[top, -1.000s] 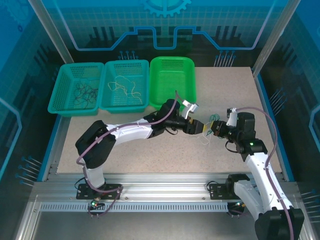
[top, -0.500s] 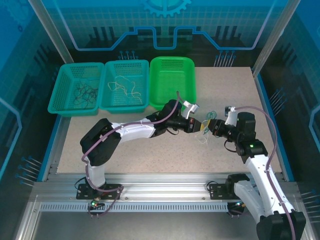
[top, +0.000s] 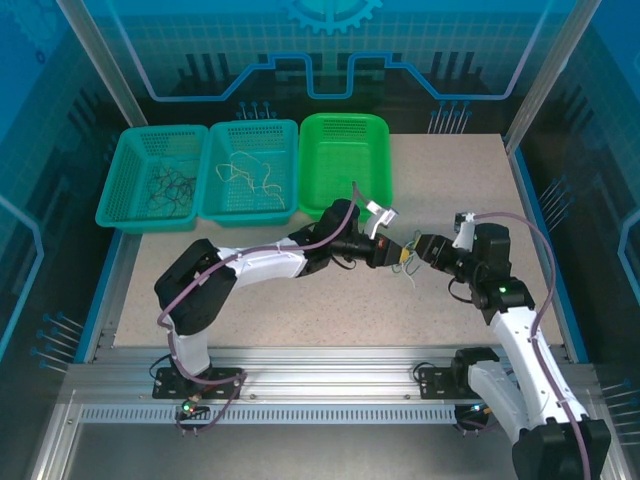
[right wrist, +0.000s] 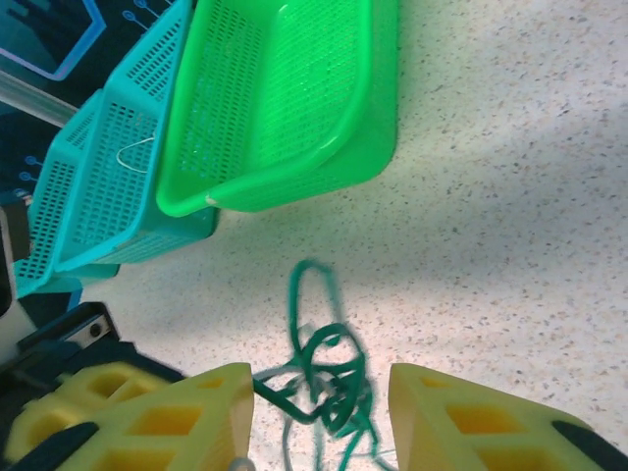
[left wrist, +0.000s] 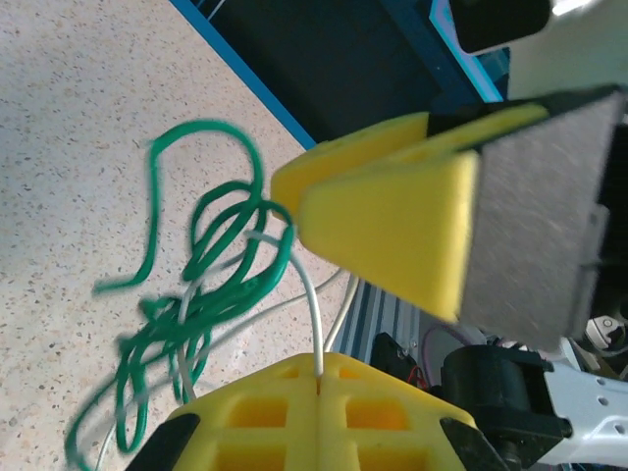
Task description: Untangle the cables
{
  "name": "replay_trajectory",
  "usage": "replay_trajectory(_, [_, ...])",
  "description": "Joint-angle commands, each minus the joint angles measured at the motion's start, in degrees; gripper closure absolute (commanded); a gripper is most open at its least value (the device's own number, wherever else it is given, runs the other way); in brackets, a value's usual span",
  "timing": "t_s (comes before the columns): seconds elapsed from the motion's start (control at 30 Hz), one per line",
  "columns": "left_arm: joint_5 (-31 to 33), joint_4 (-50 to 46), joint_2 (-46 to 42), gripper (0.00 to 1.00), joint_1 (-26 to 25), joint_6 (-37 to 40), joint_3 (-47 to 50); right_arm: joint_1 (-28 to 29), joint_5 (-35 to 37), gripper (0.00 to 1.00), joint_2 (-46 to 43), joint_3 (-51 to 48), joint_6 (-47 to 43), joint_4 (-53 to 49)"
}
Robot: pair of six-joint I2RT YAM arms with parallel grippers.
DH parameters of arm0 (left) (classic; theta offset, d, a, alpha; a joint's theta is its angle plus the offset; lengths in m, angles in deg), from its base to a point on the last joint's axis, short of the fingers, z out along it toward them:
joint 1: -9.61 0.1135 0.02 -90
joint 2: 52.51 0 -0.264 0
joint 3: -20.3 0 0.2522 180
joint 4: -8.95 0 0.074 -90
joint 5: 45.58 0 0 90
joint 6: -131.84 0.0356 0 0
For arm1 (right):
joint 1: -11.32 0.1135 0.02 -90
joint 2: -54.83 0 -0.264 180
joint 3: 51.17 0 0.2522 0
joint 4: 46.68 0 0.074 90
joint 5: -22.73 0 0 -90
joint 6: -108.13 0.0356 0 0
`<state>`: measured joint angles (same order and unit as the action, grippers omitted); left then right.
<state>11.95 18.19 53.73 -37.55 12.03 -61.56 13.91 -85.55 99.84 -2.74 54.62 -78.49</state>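
Top view: left pincer (top: 400, 254) and right pincer (top: 419, 246) sit tip to tip, toward 3 o'clock of the counter (top: 300, 310) centre. The cable tangle (top: 408, 270) droops at 6 o'clock of the tips; can't tell if it touches the counter. Green basket (top: 345, 160) is near at 11 o'clock, teal baskets (top: 250, 172) beyond at 10. Open room at 1-2 and 5-6 o'clock

Left wrist: left pincer clamped on the white cable (left wrist: 312, 314), which is pinched in the seam. The green cable (left wrist: 231, 265) loops round it at 10 o'clock

Right wrist: right pincer jaws spread apart, green knot between them, not gripped

Likely handling: light, limp, springy, thin enough to slip. Best to grab the free green loop at 12 o'clock, clear of the knot, and draw away from the basket wall
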Motion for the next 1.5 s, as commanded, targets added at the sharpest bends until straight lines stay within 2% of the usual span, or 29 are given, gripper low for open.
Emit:
replay_trajectory(0.0, [-2.45,1.02,-2.45,1.0,-0.02,2.4,0.71,-1.01,-0.35,0.64,0.73,-0.18,1.21,3.43])
replay_trajectory(0.23, [-1.58,-2.16,-3.86,1.0,0.0,6.22,0.68,-2.15,1.42,0.54,1.39,-0.48,1.21,0.12])
replay_trajectory(0.37, [-2.74,-3.98,-3.41,1.0,-0.03,7.72,0.07,-2.9,-8.53,0.36,5.5,-0.28,1.11,0.7])
replay_trajectory(0.43, [-3.46,-4.35,-2.97,1.0,-0.07,8.17,-0.18,-2.98,-12.78,0.33,9.13,1.12,1.6,0.03])
replay_trajectory(0.53, [-3.74,-5.57,-2.44,1.0,-0.19,8.92,-0.65,-2.81,-17.77,0.32,13.52,2.3,3.93,1.17])
replay_trajectory(0.67, [-3.57,-6.7,-2.6,1.0,-0.34,9.92,-0.68,-2.78,-17.4,0.32,18.3,4.09,5.26,-0.07])
replay_trajectory(0.83, [-3.39,-11.05,-2.9,1.0,-0.76,13.61,-1.51,-2.77,-20.76,0.33,21.25,4.61,7.18,2.38])
replay_trajectory(0.97, [-2.7,-18.26,-2.15,1.0,-1.21,19.42,-3.47,-2.75,-18.96,0.31,19.39,6.98,4.6,-0.78])
replay_trajectory(1.13, [-0.06,-24.52,-2.07,1.0,-1.19,26.24,-5.22,-2.41,-18.37,0.3,22.01,8.21,0.29,-5.57])
replay_trajectory(1.33, [0.46,-28.35,0.35,1.0,-1.47,31.25,-6.63,0.4,-14.67,0.29,25.97,5.79,-4.51,-6.61])
replay_trajectory(1.47, [0.47,-28.14,3.1,1.0,-2.04,31.63,-4.76,2.45,-13.12,0.29,30.1,5.41,-6.58,-6.94])
